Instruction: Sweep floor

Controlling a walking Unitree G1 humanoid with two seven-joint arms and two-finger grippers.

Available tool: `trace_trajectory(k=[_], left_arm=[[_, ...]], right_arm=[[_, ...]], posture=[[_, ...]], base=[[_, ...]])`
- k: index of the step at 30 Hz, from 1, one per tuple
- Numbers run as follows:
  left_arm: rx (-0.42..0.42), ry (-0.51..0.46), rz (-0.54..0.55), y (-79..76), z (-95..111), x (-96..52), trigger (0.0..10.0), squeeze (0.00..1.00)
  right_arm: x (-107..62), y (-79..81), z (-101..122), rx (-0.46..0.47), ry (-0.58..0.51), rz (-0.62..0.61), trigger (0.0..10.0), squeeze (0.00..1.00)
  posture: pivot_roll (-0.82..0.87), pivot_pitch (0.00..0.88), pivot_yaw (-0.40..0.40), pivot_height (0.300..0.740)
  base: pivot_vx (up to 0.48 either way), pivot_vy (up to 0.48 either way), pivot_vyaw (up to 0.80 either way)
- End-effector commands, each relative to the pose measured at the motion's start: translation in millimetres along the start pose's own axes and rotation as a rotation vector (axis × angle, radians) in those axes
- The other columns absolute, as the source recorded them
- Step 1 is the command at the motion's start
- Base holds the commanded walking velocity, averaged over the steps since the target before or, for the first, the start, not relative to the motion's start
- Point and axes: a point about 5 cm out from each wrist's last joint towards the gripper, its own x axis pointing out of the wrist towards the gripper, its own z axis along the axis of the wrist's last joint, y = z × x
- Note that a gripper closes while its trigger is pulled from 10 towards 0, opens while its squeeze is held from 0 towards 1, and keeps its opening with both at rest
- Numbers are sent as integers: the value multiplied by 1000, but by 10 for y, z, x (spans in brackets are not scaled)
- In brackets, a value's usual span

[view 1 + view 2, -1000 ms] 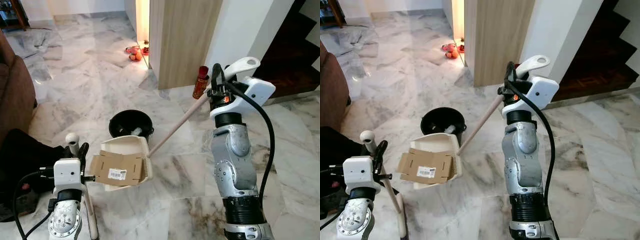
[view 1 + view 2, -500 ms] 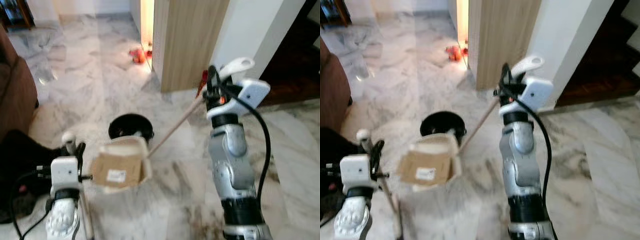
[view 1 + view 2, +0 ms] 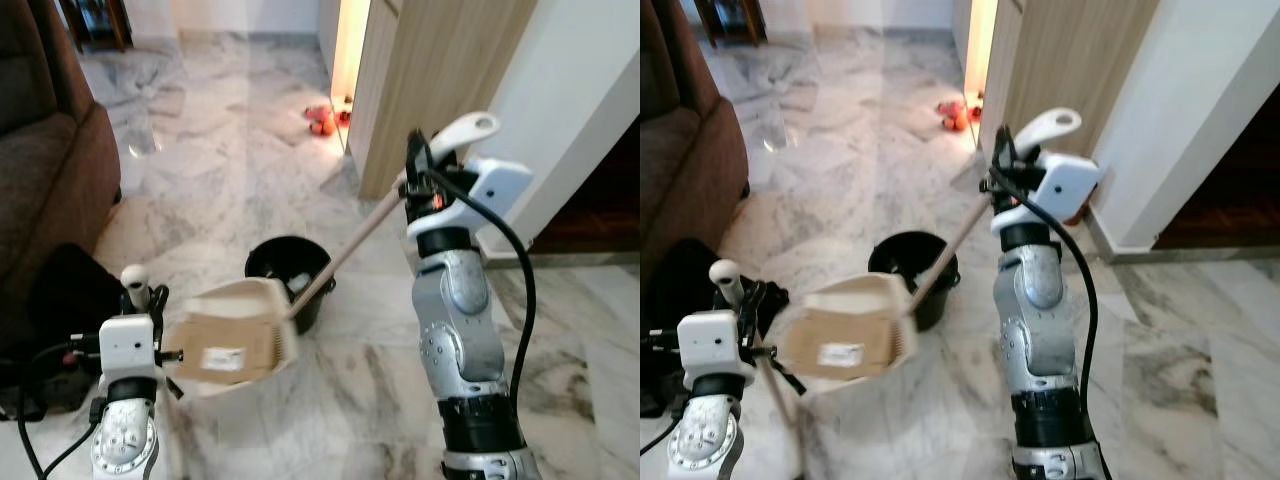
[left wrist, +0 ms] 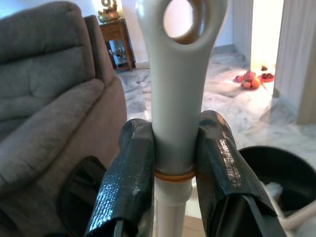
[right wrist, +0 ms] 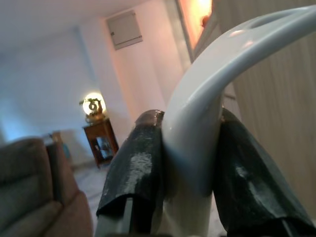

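A cream dustpan (image 3: 240, 335) hangs just above the marble floor with a flat piece of cardboard (image 3: 222, 352) lying in it. Its right edge is against a black bin (image 3: 290, 272) that holds white scraps. A long wooden pole (image 3: 345, 255) runs up from the pan to a white curved grip (image 5: 207, 98), and my right gripper (image 3: 424, 178) is shut on that grip at chest height. At the lower left my left gripper (image 4: 173, 148) is shut on the white, holed top of a broom handle (image 4: 175, 74), which stands upright beside the pan.
A brown sofa (image 3: 50, 150) fills the left side, with a dark bag (image 3: 70, 300) on the floor at its foot. A wood-panelled wall (image 3: 440, 80) and a white wall corner stand behind the bin. Small red items (image 3: 322, 118) lie by the lit doorway.
The whole view has shifted, bringing more of the sofa into sight. The dustpan with the cardboard now sits further to the bin's left. Both grippers keep their hold.
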Motion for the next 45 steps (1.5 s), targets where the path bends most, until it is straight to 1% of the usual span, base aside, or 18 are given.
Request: trace_trajectory(k=[1, 28, 32, 39, 45], left_arm=[[-2, -49, 0, -25, 99, 22, 10000, 0], [-8, -64, 1, -23, 138, 50, 10000, 0], [-9, -64, 2, -24, 139, 49, 10000, 0], [-13, -63, 7, -25, 137, 38, 10000, 0], [-14, -63, 14, -19, 137, 36, 10000, 0]], right_arm=[[29, -55, 169, -17, -77, -15, 10000, 0], [29, -44, 158, -3, -75, -22, 10000, 0], [25, -23, 168, 2, -76, -13, 10000, 0], [16, -24, 171, 0, -79, -11, 10000, 0], [19, -31, 167, 10, -72, -14, 10000, 0]], posture=[[56, 74, -43, 740], [62, 68, -41, 740], [61, 68, -42, 740], [61, 68, -43, 740], [61, 72, -45, 740]], base=[[281, 0, 0], [282, 0, 0], [285, 0, 0], [284, 0, 673], [285, 0, 0]])
